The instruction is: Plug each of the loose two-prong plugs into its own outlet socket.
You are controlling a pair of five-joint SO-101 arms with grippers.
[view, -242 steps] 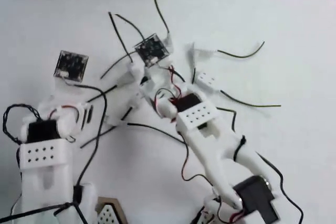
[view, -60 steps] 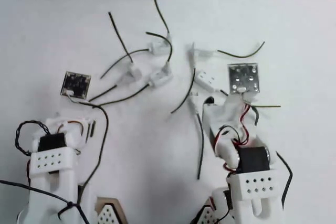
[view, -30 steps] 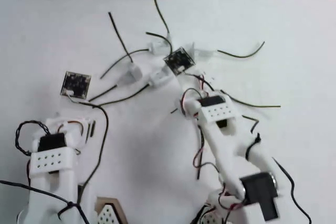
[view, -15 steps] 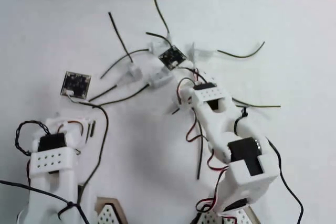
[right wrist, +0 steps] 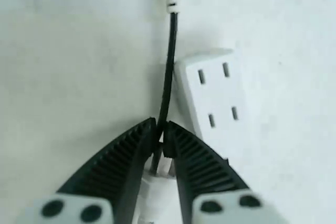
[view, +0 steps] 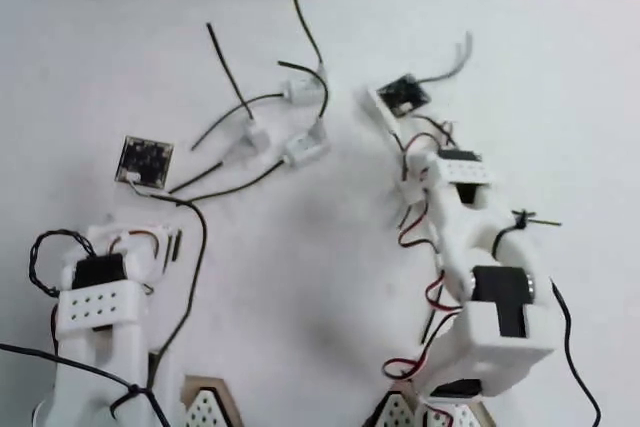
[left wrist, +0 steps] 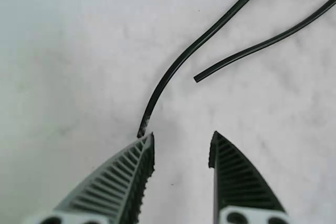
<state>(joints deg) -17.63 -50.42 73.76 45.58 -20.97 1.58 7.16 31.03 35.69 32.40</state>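
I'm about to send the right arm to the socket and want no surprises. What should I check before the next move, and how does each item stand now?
1. Right hand has a grip: ok, it is shut on the black cord.
2. Prongs face the outlet block: cannot tell, the white piece between the fingers is mostly hidden.
3. Block's slots are free: ok, both slot pairs are empty.
4. Block is close to the held cord: ok, it lies right beside it.
5. Left hand is out of the way: ok, it is open over the table, by a loose cord.
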